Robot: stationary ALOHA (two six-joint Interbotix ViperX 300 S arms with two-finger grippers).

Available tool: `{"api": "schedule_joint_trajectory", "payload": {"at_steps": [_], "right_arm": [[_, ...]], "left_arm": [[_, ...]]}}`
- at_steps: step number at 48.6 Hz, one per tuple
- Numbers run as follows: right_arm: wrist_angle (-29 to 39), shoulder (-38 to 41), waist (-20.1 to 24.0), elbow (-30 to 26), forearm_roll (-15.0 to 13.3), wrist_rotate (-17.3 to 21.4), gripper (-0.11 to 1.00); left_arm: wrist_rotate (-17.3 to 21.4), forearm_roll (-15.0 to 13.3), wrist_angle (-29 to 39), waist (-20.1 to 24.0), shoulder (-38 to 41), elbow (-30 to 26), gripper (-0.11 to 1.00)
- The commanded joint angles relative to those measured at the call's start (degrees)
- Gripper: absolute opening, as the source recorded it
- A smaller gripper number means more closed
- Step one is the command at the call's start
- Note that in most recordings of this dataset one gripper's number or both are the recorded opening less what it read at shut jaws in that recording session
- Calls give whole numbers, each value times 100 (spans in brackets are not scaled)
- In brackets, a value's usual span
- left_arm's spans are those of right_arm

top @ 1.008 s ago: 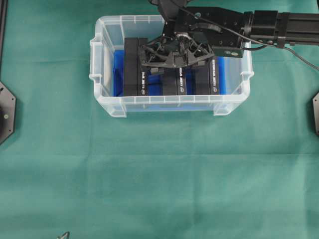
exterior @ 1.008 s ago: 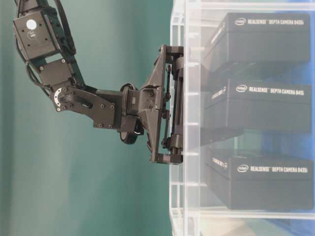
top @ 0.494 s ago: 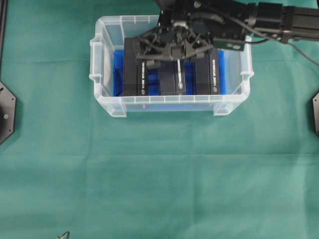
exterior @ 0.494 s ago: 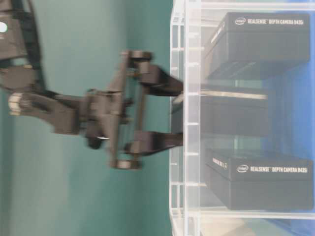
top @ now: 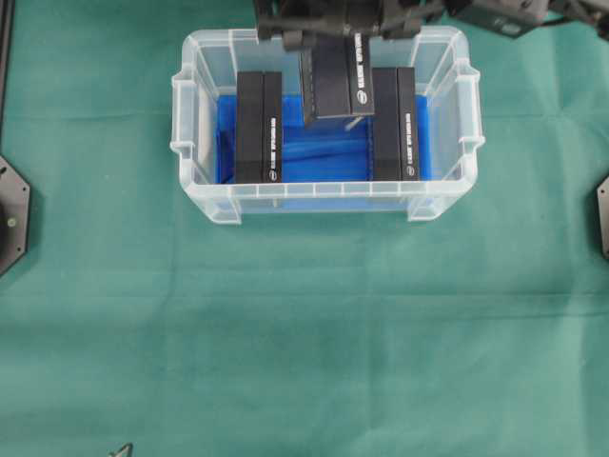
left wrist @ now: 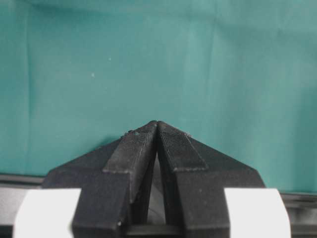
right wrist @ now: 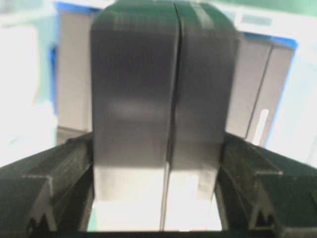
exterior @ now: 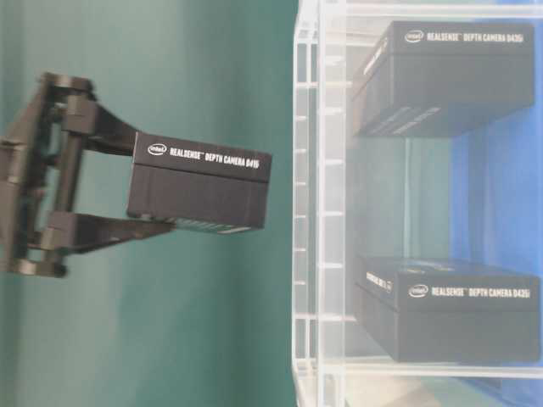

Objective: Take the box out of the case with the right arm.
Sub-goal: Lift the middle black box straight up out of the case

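Right gripper [exterior: 127,212] fingers [exterior: 106,136] clamped on a box [exterior: 199,181], left gripper [left wrist: 157,124] fingers pressed together.

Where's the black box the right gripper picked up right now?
The black cardboard box is clamped in the right gripper, lifted clear above the clear plastic case, over the gap between the two boxes left inside.

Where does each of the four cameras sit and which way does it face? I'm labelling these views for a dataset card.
Overhead: above the table, looking straight down on the case; the right gripper lifts a box.
Table-level: the picture lies turned on its side, facing the case wall; gripper clamps the box clear of the rim.
Left wrist: looks past the shut left gripper at green cloth.
Right wrist: looks along its fingers at the box.
Shared: the lifted box shows in three views.
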Motion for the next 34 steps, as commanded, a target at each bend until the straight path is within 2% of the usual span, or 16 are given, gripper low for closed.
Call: {"api": "schedule_joint_trajectory", "payload": {"at_steps": [1, 6, 13, 34], "right_arm": [[167, -290, 26, -387, -44, -9, 67], [343, -290, 53, -659, -62, -9, 67], [519, -281, 141, -932, -229, -9, 67], [571, -246, 202, -993, -439, -9, 67]], "left_arm": [[0, 18, -18, -18, 18, -62, 2], [0, 18, -18, -18, 0, -62, 2], [0, 18, -18, -18, -9, -62, 2], [-9, 18, -18, -18, -9, -62, 2]]}}
